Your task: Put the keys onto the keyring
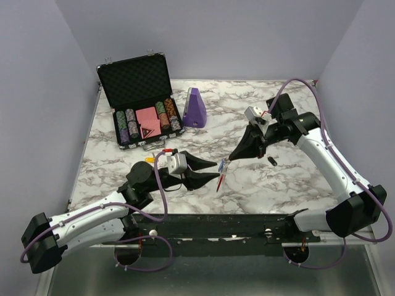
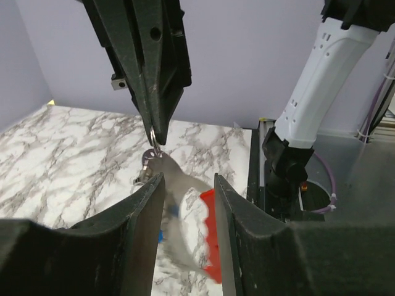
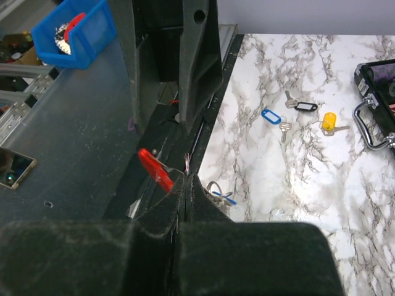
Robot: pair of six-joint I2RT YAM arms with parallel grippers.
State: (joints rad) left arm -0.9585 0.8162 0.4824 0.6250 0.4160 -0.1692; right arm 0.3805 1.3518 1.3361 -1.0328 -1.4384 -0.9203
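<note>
The keyring (image 1: 219, 182), a red plastic arc (image 2: 210, 237) with a silvery metal part, hangs above the table. My right gripper (image 1: 229, 160) is shut on its thin wire loop (image 3: 187, 163). A blue-tagged key (image 3: 223, 197) dangles from it. My left gripper (image 2: 189, 179) reaches in from the left with its jaws half apart. The blurred ring sits between them, its red arc against the right finger (image 2: 237, 234). Loose keys lie on the marble: blue tag (image 3: 270, 115), black (image 3: 305, 106), yellow tag (image 3: 329, 119). A small black piece (image 1: 271, 161) lies under the right arm.
An open black case of poker chips (image 1: 139, 114) stands at the back left, its handle (image 3: 370, 126) close to the loose keys. A purple wedge-shaped object (image 1: 195, 108) sits beside it. A blue bin (image 3: 74, 31) rests off the table's near edge.
</note>
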